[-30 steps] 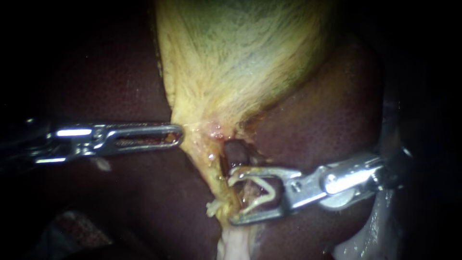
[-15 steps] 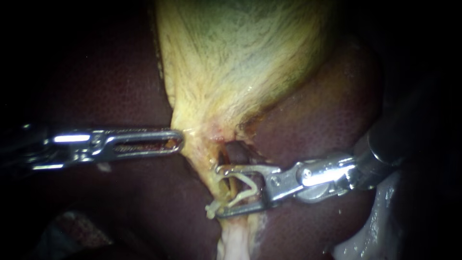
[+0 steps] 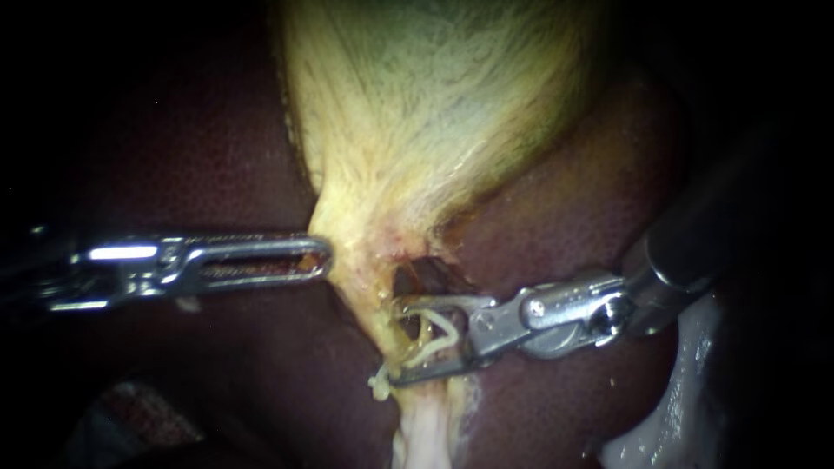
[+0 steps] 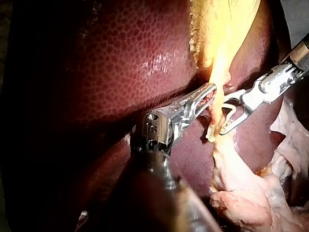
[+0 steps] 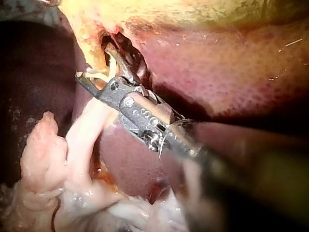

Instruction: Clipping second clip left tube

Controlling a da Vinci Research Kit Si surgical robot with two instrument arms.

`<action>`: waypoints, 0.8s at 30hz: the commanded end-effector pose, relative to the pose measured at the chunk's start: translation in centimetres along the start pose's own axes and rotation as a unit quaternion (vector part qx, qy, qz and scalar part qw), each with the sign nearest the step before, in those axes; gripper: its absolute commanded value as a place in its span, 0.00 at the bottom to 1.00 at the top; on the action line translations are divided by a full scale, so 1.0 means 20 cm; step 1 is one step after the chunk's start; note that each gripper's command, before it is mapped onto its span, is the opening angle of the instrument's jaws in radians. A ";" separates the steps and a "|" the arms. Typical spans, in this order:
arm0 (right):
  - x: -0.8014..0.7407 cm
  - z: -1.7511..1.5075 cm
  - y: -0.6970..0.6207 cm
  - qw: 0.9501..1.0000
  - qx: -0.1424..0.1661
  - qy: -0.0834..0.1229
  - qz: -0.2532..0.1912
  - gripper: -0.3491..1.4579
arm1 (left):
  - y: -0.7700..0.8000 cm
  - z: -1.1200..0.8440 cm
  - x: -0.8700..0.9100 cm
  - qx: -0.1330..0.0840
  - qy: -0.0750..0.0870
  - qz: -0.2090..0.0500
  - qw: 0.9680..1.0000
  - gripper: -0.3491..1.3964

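Pinching 1 clip point(image 3: 436, 334) at 1 tube point(image 3: 373, 313), R instrument point(image 3: 396, 342) claw, L claw point(image 3: 325, 254) nipping gallbladder point(image 3: 417, 113).

— What's different from a second ago?

— The right instrument point(image 3: 395, 342) has slid toward the left of the frame and slightly up. Its jaw tips only reached the right side of the tube point(image 3: 423, 430) then. Now they cross it.

— And the gap between the jaws?

— Narrower. They have drawn toward each other, and the pale clip point(image 3: 432, 340) they carry is squeezed from a wide V into a tighter one.

— Anything on the left side?

— The left instrument point(image 3: 321, 256), clamped on the edge of the gallbladder point(image 3: 417, 113), has sunk a little lower in the frame, mostly at its rear end.
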 end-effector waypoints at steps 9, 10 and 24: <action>0.001 0.010 -0.004 1.000 0.014 0.000 -0.001 0.49 | 0.000 0.003 0.000 0.000 0.000 -0.001 1.000 0.00; 0.001 0.011 -0.004 1.000 0.016 0.000 -0.002 0.49 | 0.000 0.003 0.000 0.000 0.000 -0.001 1.000 0.00; 0.000 0.008 -0.004 0.999 0.030 -0.030 0.003 0.11 | -0.001 0.003 0.000 0.001 0.001 -0.001 1.000 0.00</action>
